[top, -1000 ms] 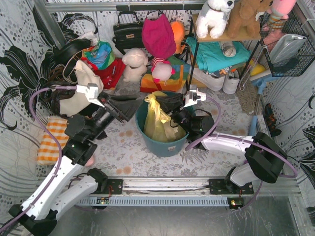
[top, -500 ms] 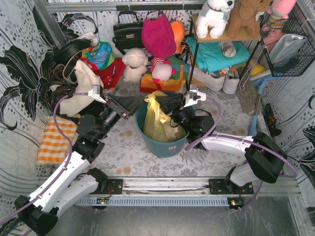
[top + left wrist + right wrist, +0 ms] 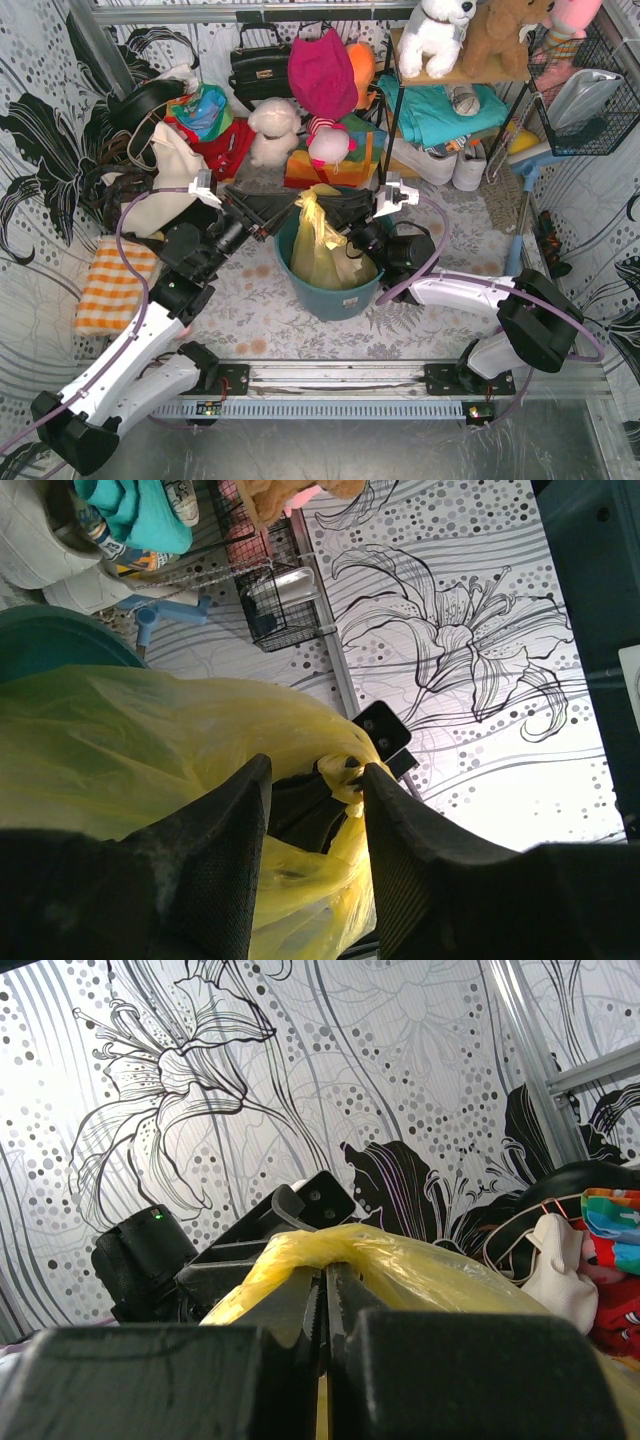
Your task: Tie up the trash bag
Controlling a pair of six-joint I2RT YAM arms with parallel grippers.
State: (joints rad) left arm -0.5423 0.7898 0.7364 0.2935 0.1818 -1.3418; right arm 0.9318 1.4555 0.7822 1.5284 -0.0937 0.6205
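Pinching thin translucent yellow-green plastic trash bag, seated in round teal plastic bin: right claw clamped on its neck; left claw apart, straddling film. Risk: thin plastic tearing or slipping if pulled.

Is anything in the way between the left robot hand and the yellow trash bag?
No, nothing visible is in the way. The left gripper is open right at the trash bag, with yellow plastic showing between its fingers. The right gripper pinches the bag's top from the far side.
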